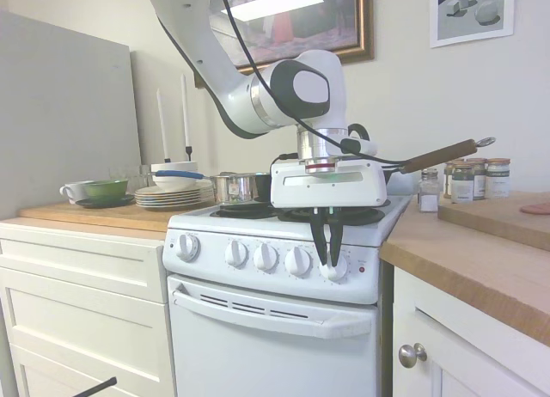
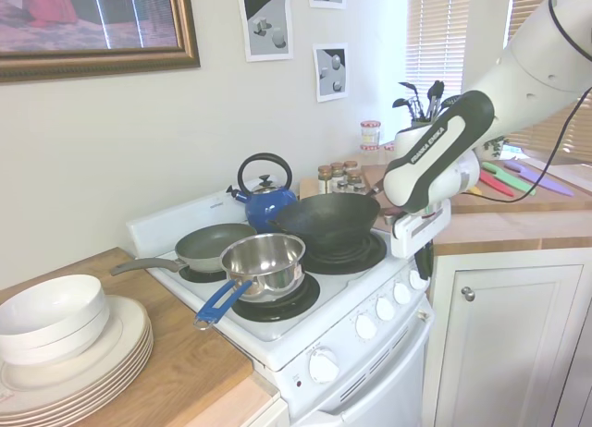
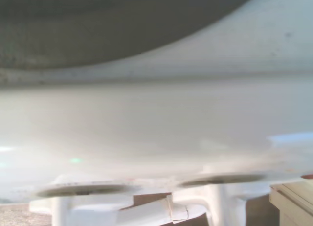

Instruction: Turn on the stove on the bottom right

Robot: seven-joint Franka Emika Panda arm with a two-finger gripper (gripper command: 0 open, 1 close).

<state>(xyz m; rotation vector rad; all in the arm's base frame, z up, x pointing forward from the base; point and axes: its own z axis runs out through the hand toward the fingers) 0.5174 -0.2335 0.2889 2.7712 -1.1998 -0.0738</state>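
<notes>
The stove point(image 1: 275, 328) stands between the cream cabinets point(image 1: 82, 311) on one side and a wooden counter point(image 1: 481, 259) on the other, its front panel carrying five round white knobs in a row with a small red indicator light point(image 1: 362, 269) at the far end. The gripper point(image 1: 326, 258) hangs straight down in front of that panel, its two dark fingers point(image 1: 319, 238) drawn close together around the fifth knob point(image 1: 333, 268), the one nearest the light; they appear clamped on it, though the first exterior view does not show contact plainly. The step in hand looks like the grasp on the control, with the turning itself not yet done. The next move would call for a rotation of the wrist about the knob's axis, keeping the fingers square on it so they do not slip off the smooth white cap, and possibly a push inward first if the knob needs it. On the cooktop I count one steel saucepan point(image 2: 264, 261) with a blue handle, one grey frying pan point(image 2: 211, 244), one dark wok point(image 2: 326, 219) and one blue kettle point(image 2: 265, 201). Beside the stove sit one stack of plates point(image 2: 83, 358) topped by a white bowl point(image 2: 51, 314), and two white candles point(image 1: 172, 118) behind.
</notes>
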